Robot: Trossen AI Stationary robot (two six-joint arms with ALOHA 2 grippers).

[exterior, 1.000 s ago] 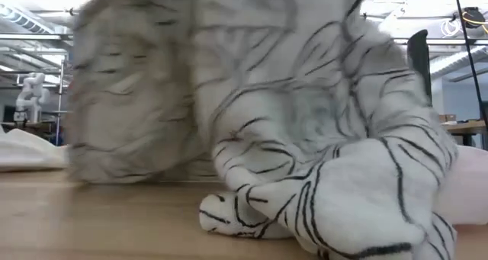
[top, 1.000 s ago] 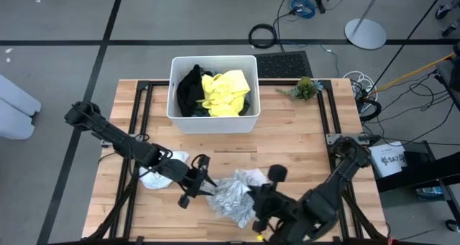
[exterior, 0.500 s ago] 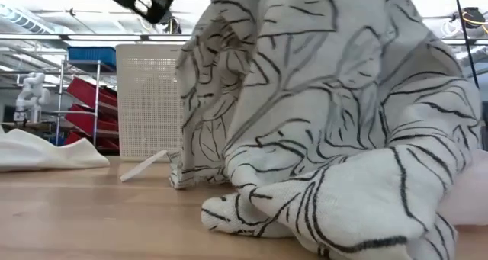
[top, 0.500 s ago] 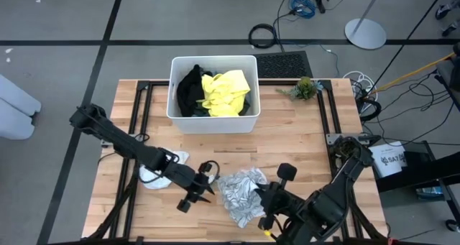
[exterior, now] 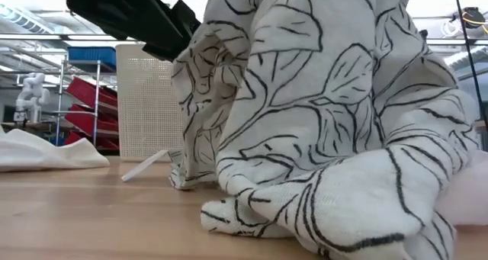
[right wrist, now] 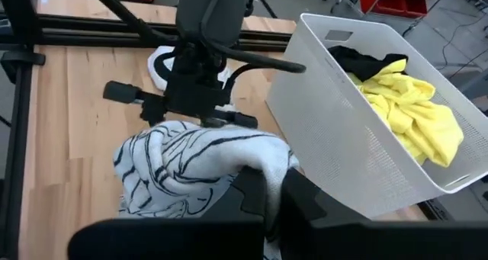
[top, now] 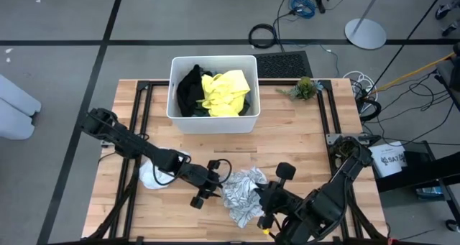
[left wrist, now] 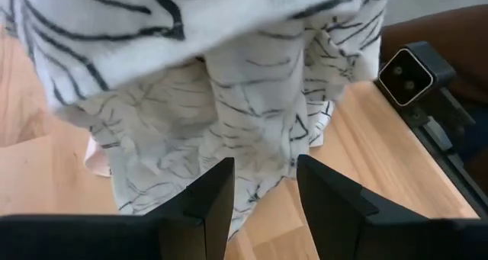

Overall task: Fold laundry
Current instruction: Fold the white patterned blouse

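Note:
The grey-white cloth with dark leaf lines point(top: 243, 191) is bunched near the table's front edge. It hangs from my right gripper point(right wrist: 267, 187), which is shut on it, and its lower folds point(exterior: 305, 214) lie on the wood. My left gripper point(left wrist: 263, 191) is open, close in front of the cloth's left side point(top: 228, 187); I cannot tell whether it touches. A small white cloth point(top: 152, 174) lies flat under the left arm. Black and yellow garments point(top: 223, 93) sit in the white tub point(top: 175, 94). My right gripper pinches a bunched fold at the top of the patterned cloth point(right wrist: 255, 162) between its two fingers; how many layers, I cannot tell. The fingers come slanting down from the table's near right. The cloth drapes over the fingertips and hangs slack, its lower end on the table.
The tub stands at the table's far middle, a small green plant point(top: 305, 88) to its right. Black frame rails point(top: 141, 123) run along both sides of the table. The low camera point(left wrist: 412, 75) sits at the near edge beside the cloth.
My left gripper has come down and gone toward the table's right edge, up to the patterned cloth's left side, and stays open. The cloth, held up by the right gripper, has drawn in from a wider spread to a tighter hanging bunch and has stopped swinging.

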